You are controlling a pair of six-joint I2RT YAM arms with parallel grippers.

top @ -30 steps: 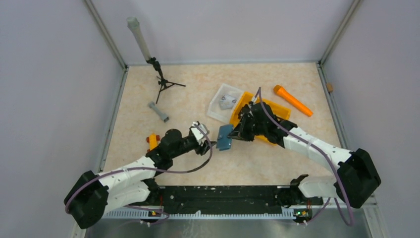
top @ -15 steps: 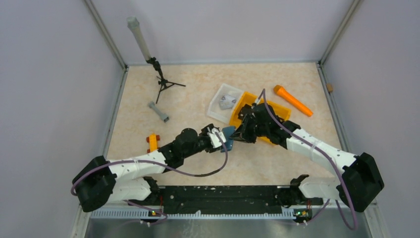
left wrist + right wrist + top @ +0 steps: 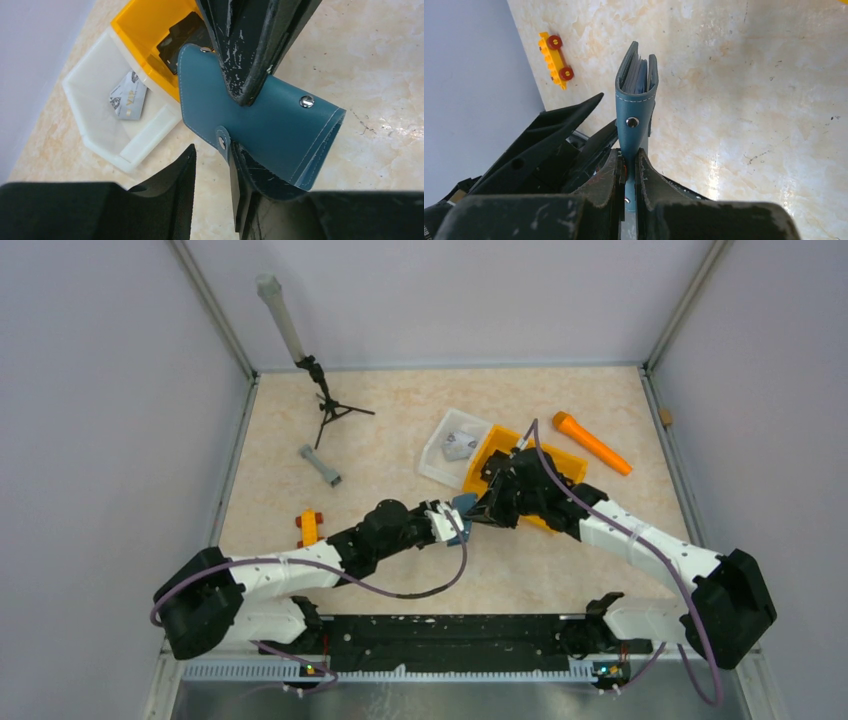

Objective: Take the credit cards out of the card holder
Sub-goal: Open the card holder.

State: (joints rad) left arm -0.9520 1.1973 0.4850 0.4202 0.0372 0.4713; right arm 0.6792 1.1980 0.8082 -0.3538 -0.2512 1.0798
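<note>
My right gripper (image 3: 483,512) (image 3: 626,160) is shut on the teal-blue card holder (image 3: 462,508) and holds it on edge above the table. In the right wrist view the card holder (image 3: 636,100) is folded, with card edges (image 3: 639,75) showing in its far end. My left gripper (image 3: 452,523) (image 3: 212,152) is open right beside it. In the left wrist view one left finger lies against the card holder (image 3: 280,130), and its snap tab sits by the gap between the fingers. Light cards lie in the white tray.
The white tray (image 3: 437,458) and the orange divided bin (image 3: 487,455) stand just behind the grippers. An orange cylinder (image 3: 590,442) lies at the back right. A small tripod (image 3: 330,410) and a grey piece (image 3: 320,465) lie at the back left. A yellow toy block with red wheels (image 3: 309,526) lies to the left.
My left arm has reached to the right until its open gripper is against the card holder. My right gripper has kept its hold and barely moved the holder.
</note>
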